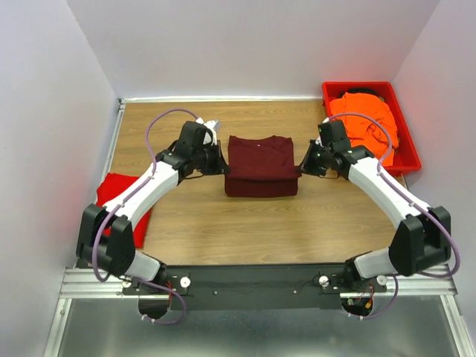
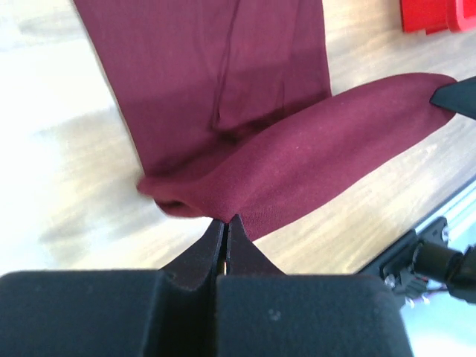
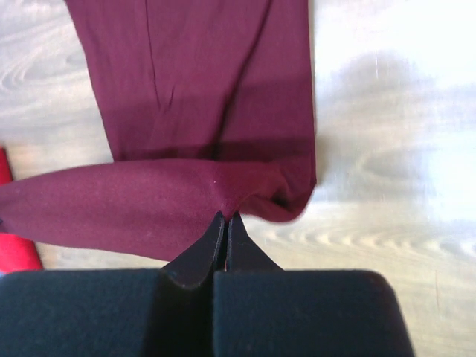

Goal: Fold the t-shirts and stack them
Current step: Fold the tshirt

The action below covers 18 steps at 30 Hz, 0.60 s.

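The one container I can see is the red bin [image 1: 332, 88], at the far right corner of the counter [image 1: 245, 230]. The orange t-shirt [image 1: 366, 123] lies in it in a loose crumpled heap that fills most of it and rises above the rim. Sweeping from the left, the red t-shirt [image 1: 111, 186] lies flat at the counter's left edge, partly under the left arm [image 1: 145, 190] and well apart from everything else. That arm reaches in toward the middle, and its jaws are pressed together, pinching the left end of the maroon t-shirt [image 1: 260, 165]. In the left wrist view the tips meet right on the cloth's edge, where a fold of it bunches up off the wood. The maroon t-shirt itself sits in the centre of the counter between the two arms. It is a folded rectangle with its long sides running left to right. One band of cloth along its near side is lifted and stretched from one set of jaws to the other. The right arm [image 1: 379, 182] comes in from the other side. Its jaws are likewise closed tight on the right end of that same band, with the rest of the shirt lying flat just beyond the tips. The bin stands behind and to the right of this arm, apart from the maroon t-shirt.
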Motion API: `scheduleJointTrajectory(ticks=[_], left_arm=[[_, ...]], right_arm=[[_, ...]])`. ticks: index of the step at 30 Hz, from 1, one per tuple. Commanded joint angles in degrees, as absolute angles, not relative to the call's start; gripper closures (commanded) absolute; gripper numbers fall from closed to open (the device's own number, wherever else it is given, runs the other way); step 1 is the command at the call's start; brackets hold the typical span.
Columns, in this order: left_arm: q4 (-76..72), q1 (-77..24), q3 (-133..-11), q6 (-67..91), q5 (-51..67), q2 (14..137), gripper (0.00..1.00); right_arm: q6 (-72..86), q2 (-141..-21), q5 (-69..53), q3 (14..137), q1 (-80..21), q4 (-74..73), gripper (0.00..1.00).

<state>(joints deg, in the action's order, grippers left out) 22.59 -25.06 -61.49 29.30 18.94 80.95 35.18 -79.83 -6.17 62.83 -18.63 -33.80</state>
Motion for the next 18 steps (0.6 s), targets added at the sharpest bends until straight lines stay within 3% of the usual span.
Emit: scheduleJointTrajectory(ticks=[1, 18], left_arm=[[21.6, -23.3, -65.5, 26.4, 21.7, 85.4, 1.00], [19.2, -18.6, -87.1, 28.0, 25.5, 106.7, 1.00]], right_arm=[[34.4, -84.7, -3.2, 66.5, -18.2, -30.3, 0.99], [33.4, -107.5, -5.9, 86.1, -13.5, -27.4, 0.99]])
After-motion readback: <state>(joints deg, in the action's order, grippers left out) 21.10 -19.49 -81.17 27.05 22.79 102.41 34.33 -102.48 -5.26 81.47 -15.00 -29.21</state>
